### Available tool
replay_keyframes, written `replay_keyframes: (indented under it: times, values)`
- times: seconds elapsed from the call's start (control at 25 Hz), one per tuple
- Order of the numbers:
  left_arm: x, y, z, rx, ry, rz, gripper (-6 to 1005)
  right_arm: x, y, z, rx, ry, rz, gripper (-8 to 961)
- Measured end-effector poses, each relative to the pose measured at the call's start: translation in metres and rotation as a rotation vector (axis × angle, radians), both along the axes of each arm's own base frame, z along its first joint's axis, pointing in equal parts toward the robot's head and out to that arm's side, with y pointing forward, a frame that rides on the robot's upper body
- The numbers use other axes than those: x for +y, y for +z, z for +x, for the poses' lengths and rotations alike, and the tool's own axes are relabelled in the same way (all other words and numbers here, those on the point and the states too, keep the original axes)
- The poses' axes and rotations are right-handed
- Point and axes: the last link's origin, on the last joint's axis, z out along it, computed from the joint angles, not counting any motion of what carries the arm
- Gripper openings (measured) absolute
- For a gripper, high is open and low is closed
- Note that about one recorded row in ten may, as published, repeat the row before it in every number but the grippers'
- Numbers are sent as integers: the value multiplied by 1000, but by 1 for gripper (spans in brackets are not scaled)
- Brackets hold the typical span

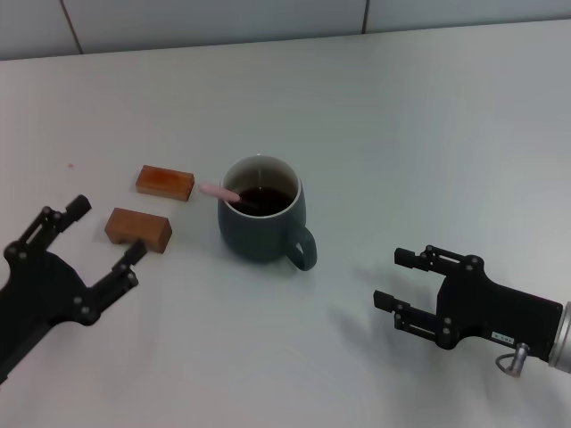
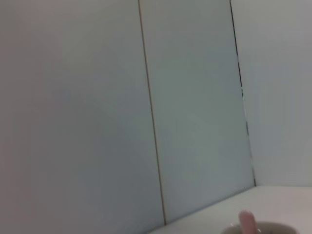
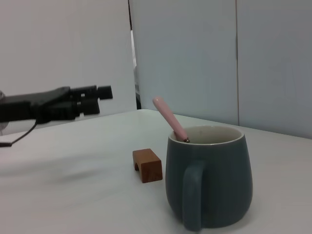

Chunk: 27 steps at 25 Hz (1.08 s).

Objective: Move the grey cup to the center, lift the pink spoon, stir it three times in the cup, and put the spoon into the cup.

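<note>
1. Far left of the head view, lower corner: the left pincer (image 1: 105, 234) is raised above the white surface (image 1: 428, 134), fingers spread wide apart and nothing between them. One fingertip appears just beside the nearer brown block.
2. Next over, two brown blocks lie in the left-middle of the frame. The nearer block (image 1: 137, 229) is just in front of the farther block (image 1: 165, 181), with a small gap between them.
3. The pink spoon (image 1: 219, 191) comes next. Its pale pink handle pokes out over the cup's left rim, pointing up and left toward the farther block, and the bowl end is down in the dark liquid, so it can't be seen. In the right wrist view the handle (image 3: 169, 117) leans on the rim at a slant.
4. The grey cup (image 1: 264, 220) stands upright about mid-frame, slightly left of centre, with its loop handle turned toward the lower right. It's apart from both blocks and both pincers. The right wrist view shows it (image 3: 209, 183) close up, handle facing the camera, with one block (image 3: 147, 165) just beside it.
5. Lower right of the head view: the right pincer (image 1: 397, 278) hovers near the surface, well apart from the cup, fingers apart and holding nothing, tips pointing left toward the cup.
6. The left wrist view is mostly wall panels, with only the spoon tip (image 2: 247, 222) and a bit of cup rim at the bottom edge.
</note>
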Motion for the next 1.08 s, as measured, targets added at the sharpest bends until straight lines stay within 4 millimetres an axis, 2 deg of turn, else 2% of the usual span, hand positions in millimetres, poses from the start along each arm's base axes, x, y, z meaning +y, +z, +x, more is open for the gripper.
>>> replay_keyframes:
  times: [0.08,0.56,1.08]
  values:
    - [-1,-2,0,2,3,-7,818,0,0,0,0,0,0,657]
    - [-7,-12,-8,55,7,-122,813,1,1,1,2,-6,9,657]
    - [-2,-16,-7,69,1,-177,813,3,1,-1,2,3,3,657]
